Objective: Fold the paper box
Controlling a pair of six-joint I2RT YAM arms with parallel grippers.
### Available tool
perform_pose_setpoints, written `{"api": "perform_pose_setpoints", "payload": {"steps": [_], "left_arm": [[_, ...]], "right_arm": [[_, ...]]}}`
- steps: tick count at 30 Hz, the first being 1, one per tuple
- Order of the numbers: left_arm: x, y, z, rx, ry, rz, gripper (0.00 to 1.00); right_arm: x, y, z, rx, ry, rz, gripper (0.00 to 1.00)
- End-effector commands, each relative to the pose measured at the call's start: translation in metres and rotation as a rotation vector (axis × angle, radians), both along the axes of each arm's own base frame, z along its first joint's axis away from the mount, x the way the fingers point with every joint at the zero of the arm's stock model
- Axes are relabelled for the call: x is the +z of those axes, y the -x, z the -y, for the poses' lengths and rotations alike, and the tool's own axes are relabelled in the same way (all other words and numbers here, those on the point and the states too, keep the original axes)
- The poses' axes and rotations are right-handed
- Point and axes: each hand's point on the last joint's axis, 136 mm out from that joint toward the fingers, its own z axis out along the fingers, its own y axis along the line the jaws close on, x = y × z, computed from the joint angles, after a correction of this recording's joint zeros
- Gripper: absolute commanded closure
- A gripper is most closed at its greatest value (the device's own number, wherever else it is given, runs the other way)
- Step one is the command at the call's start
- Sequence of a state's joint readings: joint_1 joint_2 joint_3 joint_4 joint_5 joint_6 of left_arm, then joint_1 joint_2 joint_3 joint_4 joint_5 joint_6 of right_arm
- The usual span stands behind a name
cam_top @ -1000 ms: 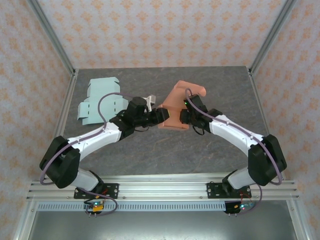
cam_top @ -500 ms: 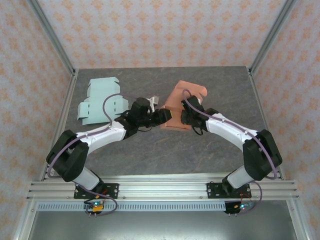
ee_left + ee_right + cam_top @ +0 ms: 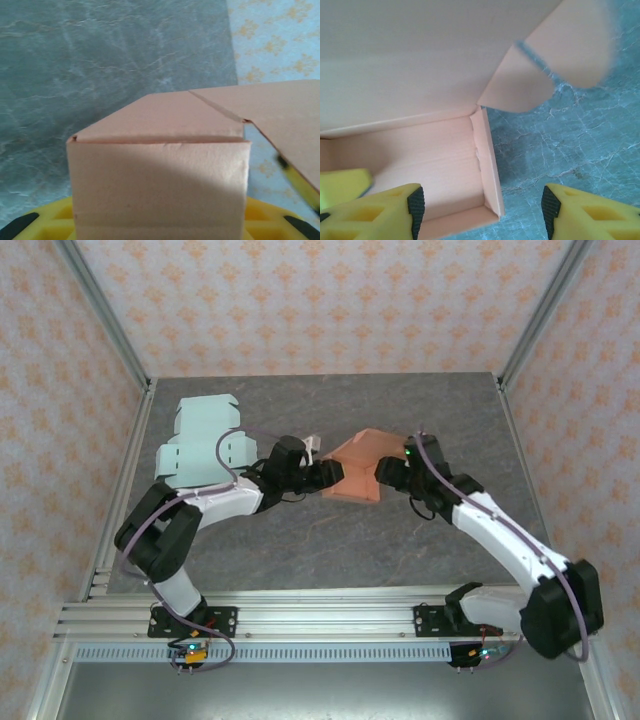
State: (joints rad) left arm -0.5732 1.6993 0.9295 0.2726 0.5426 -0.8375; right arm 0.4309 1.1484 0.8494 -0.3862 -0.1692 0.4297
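Mid-counter (image 3: 300, 540): salmon-pink paper box (image 3: 358, 465), half-formed, set between both arms. From top cam: low tray w/ broad lid panel tilted up toward rear.

Via right wrist cam: inside of tray, floor & upright side wall joined at a folded corner. Lid panel leaning overhead, rounded tuck flap jutting out upper right over grey marbled surface.

Via left wrist cam: outside of one upright wall, crisp crease along top edge, slanted panel running off to right.

Left gripper (image 3: 327, 472) against box's left end, jaws spread, wall close up between them. Right gripper (image 3: 386, 472) at box's right end, jaws spread wide, yellow fingers (image 3: 390, 212) straddling tray's side wall, not pinching.

Left rear of counter: flat pale-green box blank (image 3: 197, 440), unfolded, well apart from pink box.
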Motion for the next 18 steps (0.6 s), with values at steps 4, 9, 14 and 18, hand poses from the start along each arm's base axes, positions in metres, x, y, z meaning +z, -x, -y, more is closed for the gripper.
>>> {"api": "perform_pose_setpoints", "payload": {"steps": [4, 9, 14, 18], "left_arm": [[-0.028, -0.008, -0.005, -0.039, -0.012, -0.056, 0.57], [-0.024, -0.013, -0.016, -0.028, -0.006, -0.063, 0.26], [-0.013, -0.010, -0.038, -0.022, -0.098, -0.038, 0.20], [0.000, -0.003, -0.057, -0.002, -0.132, -0.015, 0.17]], "right_arm": [[-0.011, 0.017, 0.006, 0.072, -0.082, -0.036, 0.36], [-0.008, 0.013, 0.009, 0.107, -0.093, -0.024, 0.34], [0.003, -0.002, 0.018, 0.125, -0.075, 0.012, 0.28], [0.004, -0.009, 0.017, 0.195, -0.007, 0.011, 0.26]]}}
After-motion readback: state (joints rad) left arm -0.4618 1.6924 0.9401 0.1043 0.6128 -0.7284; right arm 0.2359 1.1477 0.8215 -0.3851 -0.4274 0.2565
